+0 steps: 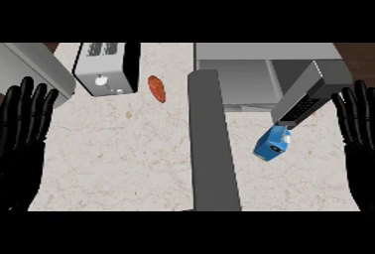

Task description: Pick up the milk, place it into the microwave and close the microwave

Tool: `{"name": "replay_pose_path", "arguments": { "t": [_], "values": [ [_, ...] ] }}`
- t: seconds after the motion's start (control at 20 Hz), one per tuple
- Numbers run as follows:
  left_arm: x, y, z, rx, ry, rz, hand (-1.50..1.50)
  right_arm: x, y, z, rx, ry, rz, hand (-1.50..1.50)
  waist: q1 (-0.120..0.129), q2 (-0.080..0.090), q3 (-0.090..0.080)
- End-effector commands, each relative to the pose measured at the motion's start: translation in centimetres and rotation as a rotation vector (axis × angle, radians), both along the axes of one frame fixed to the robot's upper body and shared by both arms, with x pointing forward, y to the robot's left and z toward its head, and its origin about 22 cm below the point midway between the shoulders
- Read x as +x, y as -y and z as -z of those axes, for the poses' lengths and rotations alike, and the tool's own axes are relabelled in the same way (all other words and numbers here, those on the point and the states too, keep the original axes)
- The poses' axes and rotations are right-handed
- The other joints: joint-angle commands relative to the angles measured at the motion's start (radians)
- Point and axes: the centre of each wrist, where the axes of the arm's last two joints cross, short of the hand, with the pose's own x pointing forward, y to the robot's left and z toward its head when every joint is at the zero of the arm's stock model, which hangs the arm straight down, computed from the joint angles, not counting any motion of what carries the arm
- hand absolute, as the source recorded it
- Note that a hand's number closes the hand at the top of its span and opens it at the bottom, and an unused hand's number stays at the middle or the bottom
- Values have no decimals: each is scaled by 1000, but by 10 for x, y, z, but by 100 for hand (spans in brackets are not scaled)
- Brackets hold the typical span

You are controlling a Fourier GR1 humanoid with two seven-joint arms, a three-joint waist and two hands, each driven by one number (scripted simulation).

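1. Blue milk carton stands upright on the counter near its right edge, just in front of the microwave, whose door stands open.
2. Left hand rests at the counter's left edge, fingers straight and up, holding nothing.
3. Right hand rests at the right edge, likewise spread and empty, apart from the carton.
4. Toaster and a reddish sausage sit toward the far left.
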Motion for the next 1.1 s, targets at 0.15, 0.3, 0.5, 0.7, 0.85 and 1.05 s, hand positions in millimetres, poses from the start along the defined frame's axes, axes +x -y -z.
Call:
{"name": "replay_pose_path", "arguments": {
  "t": [0.15,0.3,0.5,0.7,0.85,1.05],
  "values": [
    [15,10,9,-12,-14,48,-150,38,-4,-20,-8,33,48,-150,22,26,14],
    [26,9,23,-119,-150,17,-150,57,-19,-21,147,-49,-1,-150,32,32,14],
    [12,2,30,-131,-176,2,-150,56,-22,-30,166,-73,33,-150,22,25,13],
    [-3,16,53,-143,-172,8,-150,48,-11,-28,158,-79,46,-150,20,24,13],
    [-31,2,33,-138,-159,-13,-150,64,1,-9,167,-108,69,-150,26,24,14],
    [-32,-11,29,-120,-153,13,-150,72,-22,21,101,-147,98,-150,29,25,13]
  ]
}}
